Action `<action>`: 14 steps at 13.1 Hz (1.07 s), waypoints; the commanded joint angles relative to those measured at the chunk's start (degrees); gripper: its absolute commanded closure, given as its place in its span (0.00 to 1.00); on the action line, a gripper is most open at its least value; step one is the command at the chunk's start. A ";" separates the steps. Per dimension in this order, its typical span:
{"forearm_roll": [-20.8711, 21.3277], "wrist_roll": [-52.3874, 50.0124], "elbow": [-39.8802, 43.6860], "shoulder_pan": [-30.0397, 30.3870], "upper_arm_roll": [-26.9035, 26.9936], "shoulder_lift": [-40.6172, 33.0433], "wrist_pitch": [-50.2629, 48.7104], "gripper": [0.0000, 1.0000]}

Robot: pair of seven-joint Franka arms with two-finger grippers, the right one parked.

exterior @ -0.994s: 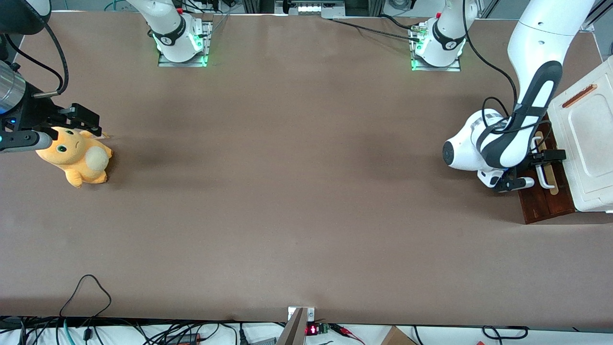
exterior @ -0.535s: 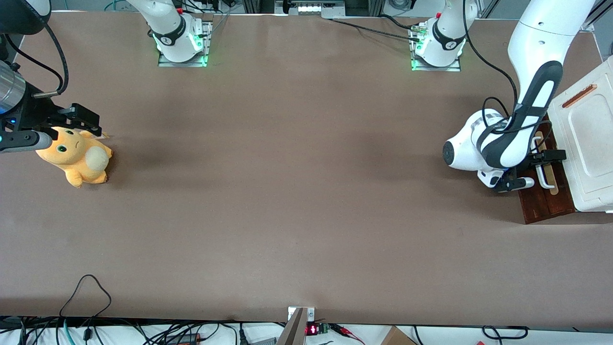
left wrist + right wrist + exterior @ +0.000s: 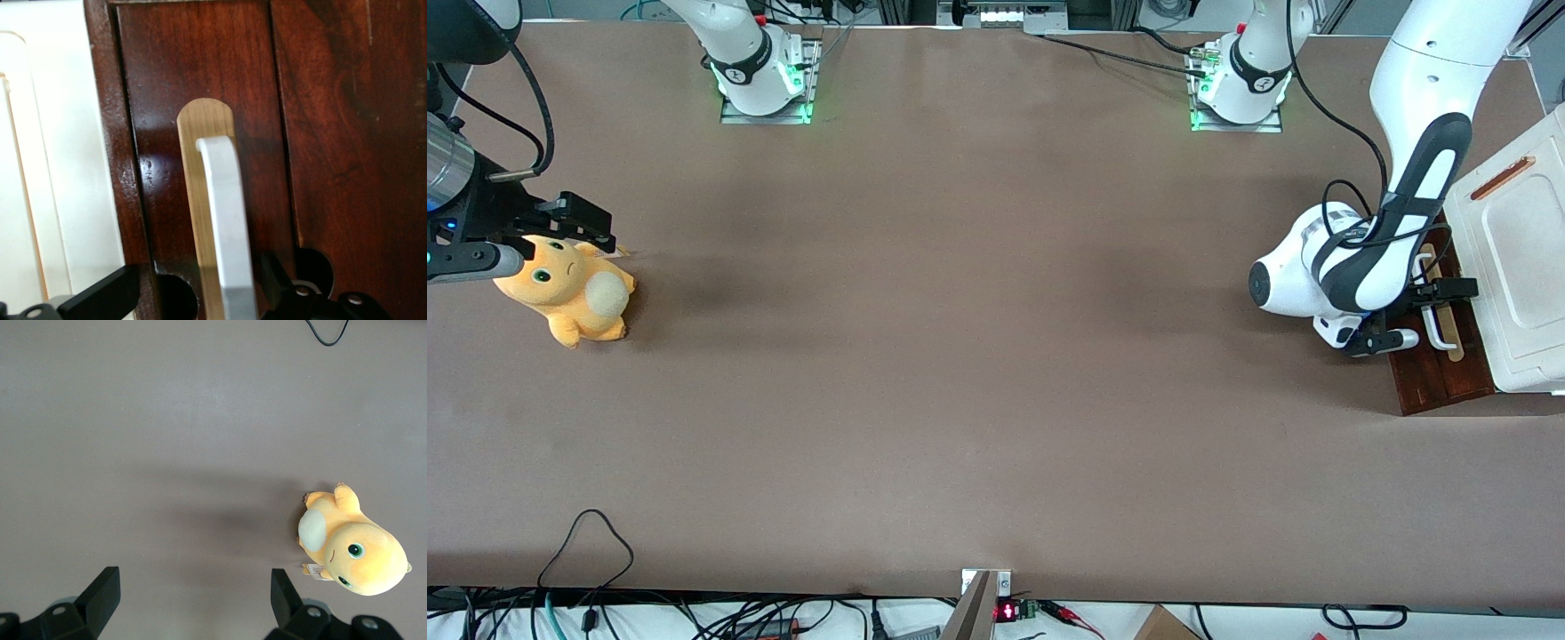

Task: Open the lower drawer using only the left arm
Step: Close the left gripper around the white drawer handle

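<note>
The lower drawer shows a dark red-brown front with a pale wood strip and a white bar handle. It stands at the working arm's end of the table. My left arm reaches down in front of it. The left gripper is open, with one black finger on each side of the handle; neither visibly touches the bar. In the front view the gripper sits at the handle, mostly hidden by the wrist. None of the drawer's inside shows.
The cream-white cabinet top rises right beside the drawer front. A second dark wood panel adjoins the handled one. An orange plush toy lies toward the parked arm's end of the brown table.
</note>
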 commanded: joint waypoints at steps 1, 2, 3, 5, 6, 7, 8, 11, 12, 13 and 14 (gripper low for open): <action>1.66 0.83 -0.40 2.04 -0.05 0.48 1.32 0.23; 1.66 0.74 -0.40 1.96 -0.13 0.83 1.75 0.23; 1.49 0.13 -0.40 1.61 -0.40 1.18 1.85 0.23; 0.79 -0.40 -0.92 -0.84 -1.45 1.44 1.76 0.23; 0.26 -0.05 -1.01 -2.68 -1.63 1.01 1.24 0.23; -1.05 0.21 -1.02 -5.05 -1.63 0.40 0.27 0.23; -1.93 0.65 -0.93 -6.29 -1.63 -0.31 -0.26 0.23; -1.94 1.97 -1.63 -6.48 -1.45 -1.63 -0.44 0.24; -1.94 1.28 -2.41 -6.39 -1.37 -2.15 -0.70 0.25; -1.68 -1.43 -2.94 -6.39 -1.11 -2.07 -2.09 0.26; -1.07 -5.46 -3.99 -6.48 -1.10 -1.72 -4.02 0.25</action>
